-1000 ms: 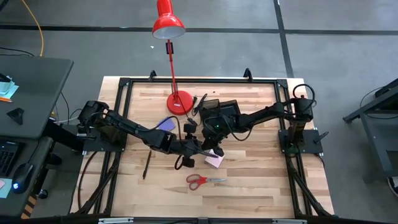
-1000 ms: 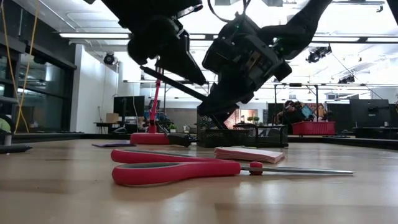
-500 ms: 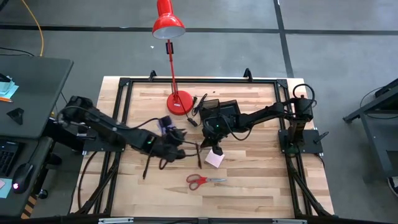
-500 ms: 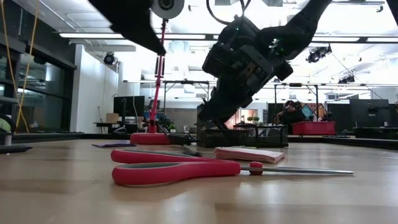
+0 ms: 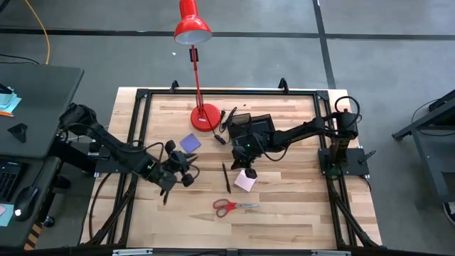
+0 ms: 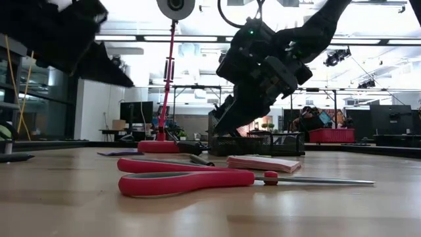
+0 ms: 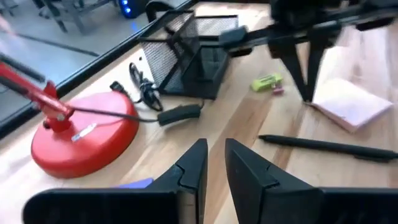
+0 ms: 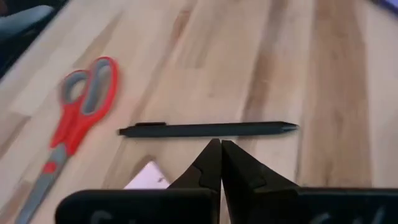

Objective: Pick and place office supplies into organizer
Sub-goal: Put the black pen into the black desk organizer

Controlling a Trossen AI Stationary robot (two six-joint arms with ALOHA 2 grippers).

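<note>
A thin dark pen (image 5: pixel 226 178) (image 8: pixel 205 129) lies flat on the table between my two grippers. My left gripper (image 5: pixel 182 173) (image 7: pixel 215 165) hovers left of it, empty, its fingers a narrow gap apart. My right gripper (image 5: pixel 249 171) (image 8: pixel 220 163) is shut and hangs just above the pink note pad (image 5: pixel 245 183) (image 7: pixel 351 102), pointing down toward the pen. The red-handled scissors (image 5: pixel 234 206) (image 8: pixel 81 106) lie nearer the near edge. The purple-blue pad (image 5: pixel 190 143) lies flat by the lamp. A tiny yellow piece (image 7: pixel 266 82) sits beside the black mesh organizer (image 5: pixel 254 122) (image 7: pixel 193 56).
The red lamp's round base (image 5: pixel 205 117) (image 7: pixel 84 134) stands left of the organizer, with a black cable and switch (image 7: pixel 177 114) beside it. Another dark pen (image 5: pixel 166 197) lies partly under my left gripper. Bare wood stretches along the near edge and the right side.
My left gripper has drawn back from beside the right gripper toward the table's left edge. The pen has dropped and now lies flat on the table left of the pink pad.
</note>
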